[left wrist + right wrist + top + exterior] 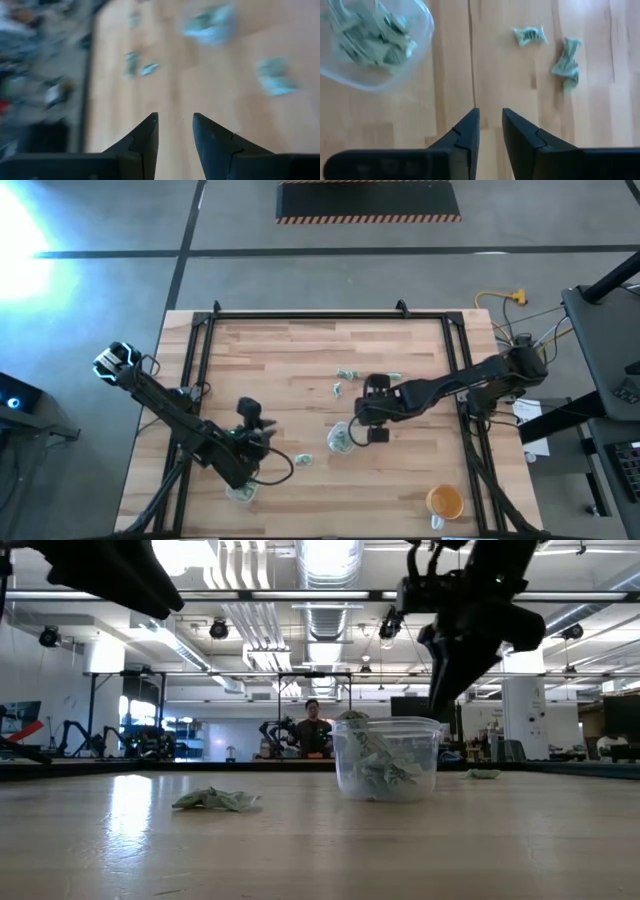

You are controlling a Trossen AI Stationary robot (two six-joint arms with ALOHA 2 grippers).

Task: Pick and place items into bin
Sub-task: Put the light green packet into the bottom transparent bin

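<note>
Small green-and-white crumpled pieces lie on the wooden table: three [345, 375] near the middle and one [303, 459] nearer the front. A clear cup [340, 440] stands upright mid-table with several pieces inside [385, 765]. My right gripper [491, 111] hangs nearly closed and empty above the bare wood beside that cup [370, 45], pointing down, with two loose pieces [530, 35] [567, 62] ahead of it. In the low view its fingers [445, 690] end above the cup's rim. My left gripper [175, 117] is open and empty over the table's left front [250, 418].
A second clear cup [240, 492] sits at the near edge under my left arm. An orange cup [444, 502] stands at the near right corner. A black frame [300, 315] runs along the far edge and both sides. A person [313, 730] stands far behind the table.
</note>
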